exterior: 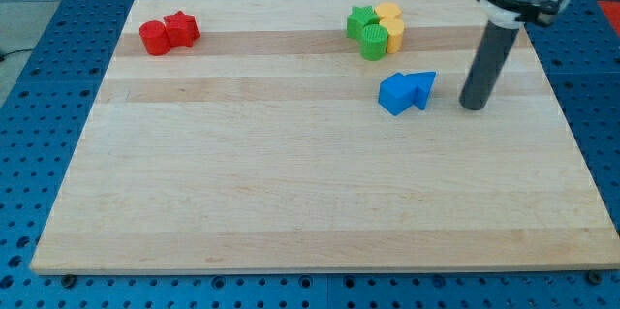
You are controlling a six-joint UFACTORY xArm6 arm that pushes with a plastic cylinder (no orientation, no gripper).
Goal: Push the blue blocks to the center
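Your arm has no claw, only a dark rod, so there are no jaws to be spread or pressed together and it pinches nothing. My tip (474,106) rests on the wooden board (291,202) in the view's upper right part, just beside the blue blocks and on their right, with a small gap; it does not touch them yet. The rod stands almost upright, leaning slightly to the view's top right where it joins the grey wrist.

The two blue blocks touch each other: a blue cube-like block (395,94) and, on its right, a blue block (423,86) with a slanted top, whose exact shape I cannot tell. They lie up and to the right of the board's center, so I judge the task is not finished; you must push them down and to the left.

Above them are the green blocks (366,31) and yellow blocks (390,25), close together. The red blocks (168,33) are far at the top left.
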